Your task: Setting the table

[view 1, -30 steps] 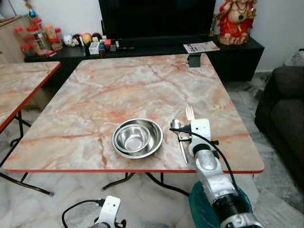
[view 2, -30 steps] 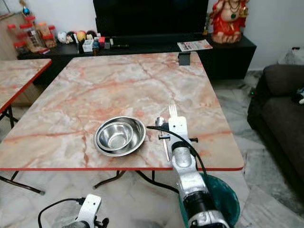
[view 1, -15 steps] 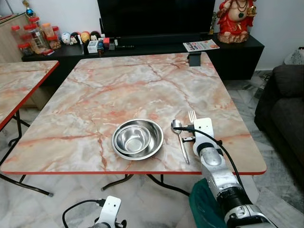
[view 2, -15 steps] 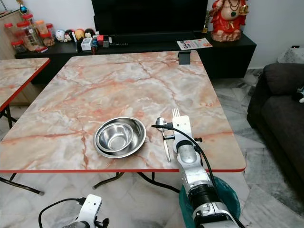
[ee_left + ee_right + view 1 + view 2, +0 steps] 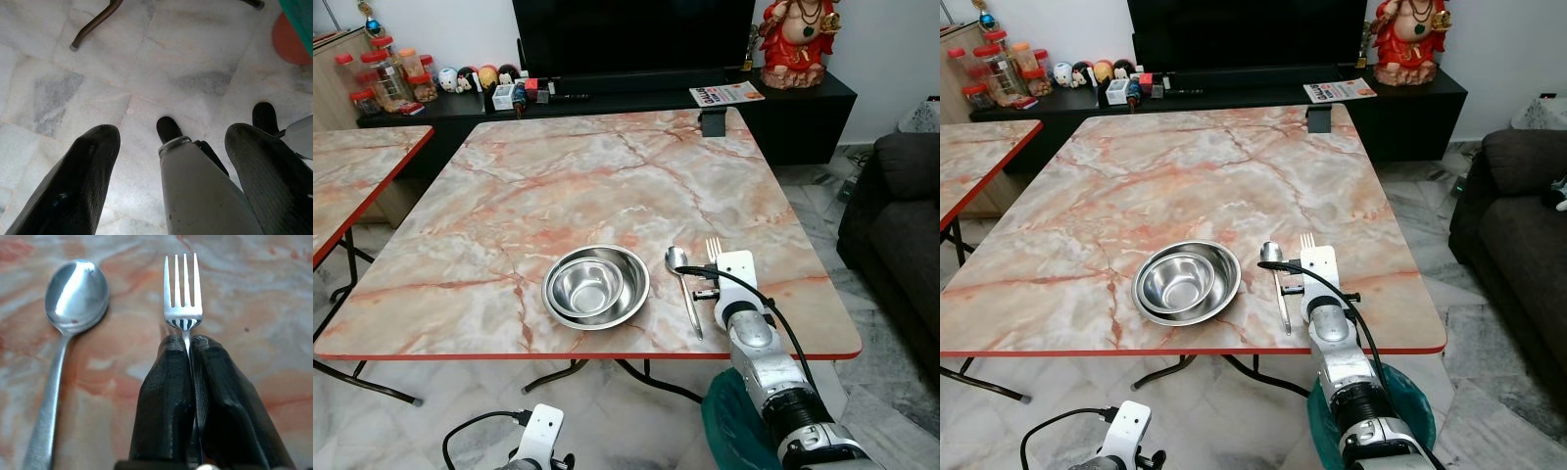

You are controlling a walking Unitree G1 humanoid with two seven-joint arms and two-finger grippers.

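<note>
Living room: marble-pattern worktop with a red edge, a dark TV unit behind it, a sofa to the right, pale tiled floor below.

Near the front edge we find two nested steel bowls. Just right of them lies a spoon, bowl end pointing away from us. Right of the spoon, roughly parallel and close beside it, is the fork, tines pointing away.

Our right pincer is pressed together on the fork's handle just behind the tines, low over the worktop. We cannot tell whether the fork rests on the surface or hangs just above it.

Our left pincer hangs idle below worktop height, fingers spread, nothing between them, over the floor.

Progress, as we judge it: bowls and spoon placed, fork in position but not yet let go. No plate, cup or second setting visible, so more may remain.
</note>
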